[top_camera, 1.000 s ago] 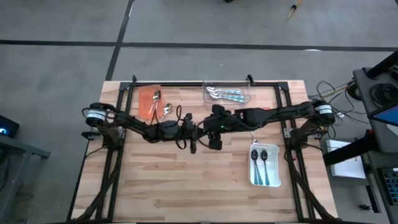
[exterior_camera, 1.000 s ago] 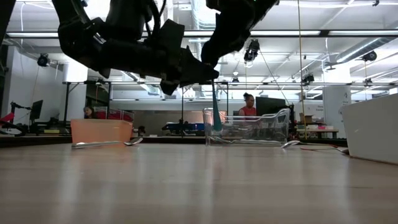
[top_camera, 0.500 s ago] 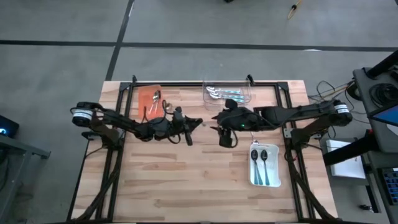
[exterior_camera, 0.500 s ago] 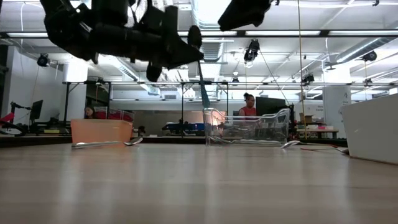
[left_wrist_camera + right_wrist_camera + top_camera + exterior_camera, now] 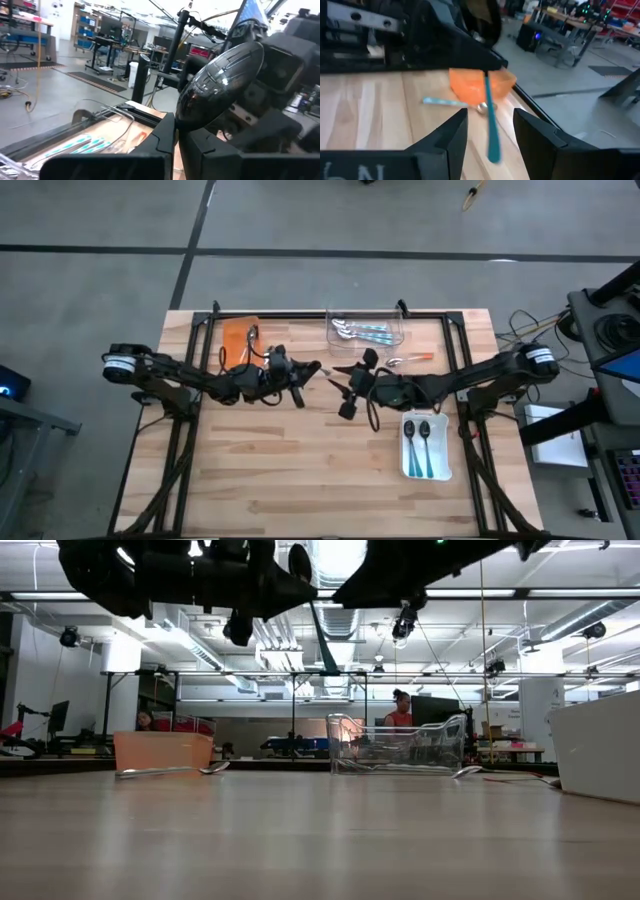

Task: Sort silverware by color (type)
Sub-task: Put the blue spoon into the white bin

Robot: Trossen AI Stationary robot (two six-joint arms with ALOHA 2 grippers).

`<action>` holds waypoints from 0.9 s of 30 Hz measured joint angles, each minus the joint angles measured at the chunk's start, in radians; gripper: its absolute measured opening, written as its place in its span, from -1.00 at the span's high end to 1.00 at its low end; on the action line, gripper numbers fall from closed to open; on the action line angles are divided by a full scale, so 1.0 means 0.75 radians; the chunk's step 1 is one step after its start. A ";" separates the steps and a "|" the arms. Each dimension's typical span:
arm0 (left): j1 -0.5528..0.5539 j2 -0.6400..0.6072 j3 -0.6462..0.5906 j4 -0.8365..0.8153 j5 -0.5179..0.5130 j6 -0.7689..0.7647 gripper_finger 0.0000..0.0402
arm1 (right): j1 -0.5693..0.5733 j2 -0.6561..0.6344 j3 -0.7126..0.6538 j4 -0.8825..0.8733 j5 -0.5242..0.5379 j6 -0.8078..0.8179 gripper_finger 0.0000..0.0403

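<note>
My left gripper [image 5: 300, 375] is shut on a teal-handled spoon [image 5: 322, 640], high above the middle of the table. The spoon's shiny bowl [image 5: 220, 80] stands above the fingers and its teal handle [image 5: 489, 110] hangs down. My right gripper [image 5: 490, 132] is open and level, facing the left one. Its two fingers stand either side of the handle's lower end without touching it. In the high view the right gripper [image 5: 340, 387] is just right of the left one. My left gripper pinches the spoon between its two fingers at the neck, just below the bowl [image 5: 186, 119]. The fingers come level from the table's left side and lie across the spoon. The spoon is lifted clear, bowl up, with its handle [image 5: 325, 650] slanting down.
An orange tray [image 5: 238, 338] with spoons stands at the far left and a clear tray [image 5: 367, 330] with teal spoons at the far middle. A white tray [image 5: 425, 448] holds two spoons. An orange-handled spoon [image 5: 410, 360] and a teal one [image 5: 452, 102] lie loose on the table.
My left gripper has risen and drawn back toward the table's left with the spoon, which still hangs handle down. My right gripper first pulled toward the right, then tipped from pointing down to level and came back toward the hanging handle.
</note>
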 joint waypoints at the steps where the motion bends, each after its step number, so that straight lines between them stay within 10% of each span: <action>1: 0.000 0.000 0.000 0.000 -0.006 0.000 1.00 | 0.000 0.022 -0.001 0.043 0.000 -0.007 0.27; 27: 0.001 0.000 0.000 0.006 -0.026 0.000 1.00 | 0.009 0.329 0.286 0.095 0.349 -0.110 0.52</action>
